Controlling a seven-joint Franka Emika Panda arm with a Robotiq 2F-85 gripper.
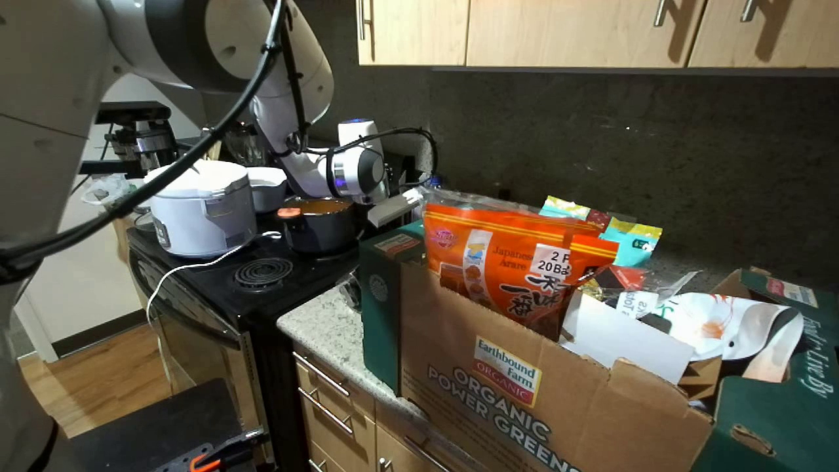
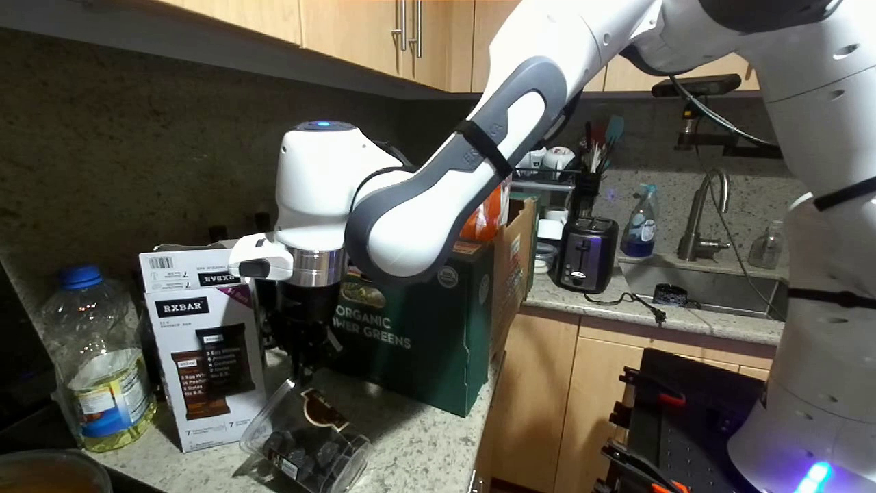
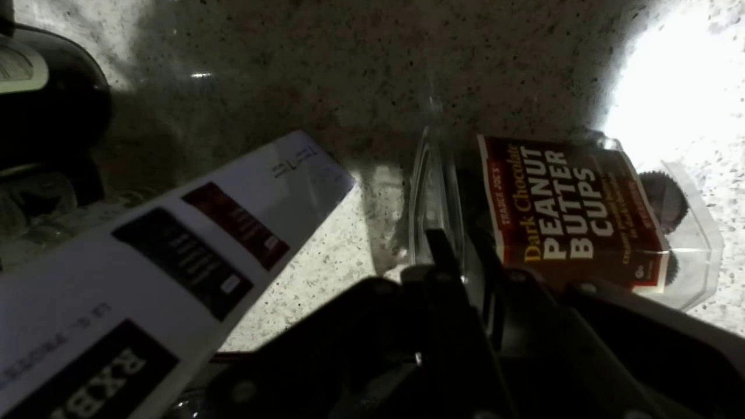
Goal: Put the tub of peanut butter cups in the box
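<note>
The tub of peanut butter cups (image 2: pixel 311 448) is clear plastic with dark brown contents. It is tilted on its side at the counter in front of the box; I cannot tell if it touches the counter. Its red-brown label shows in the wrist view (image 3: pixel 570 215). My gripper (image 2: pixel 301 375) points down at the tub's raised rim. In the wrist view its fingers (image 3: pixel 457 238) are close together with the clear rim between them. The large cardboard box (image 1: pixel 498 400) shows in both exterior views, its green end (image 2: pixel 431 349) behind the gripper. The box hides the tub and the fingers in an exterior view.
A white RXBAR carton (image 2: pixel 205 363) stands left of the gripper, with an oil bottle (image 2: pixel 109 390) beyond it. An orange snack bag (image 1: pixel 505 262) and other packages fill the box up to its rim. A rice cooker (image 1: pixel 203 213) and dark pot (image 1: pixel 321 233) stand on the stove. Cabinets (image 1: pixel 583 33) hang above.
</note>
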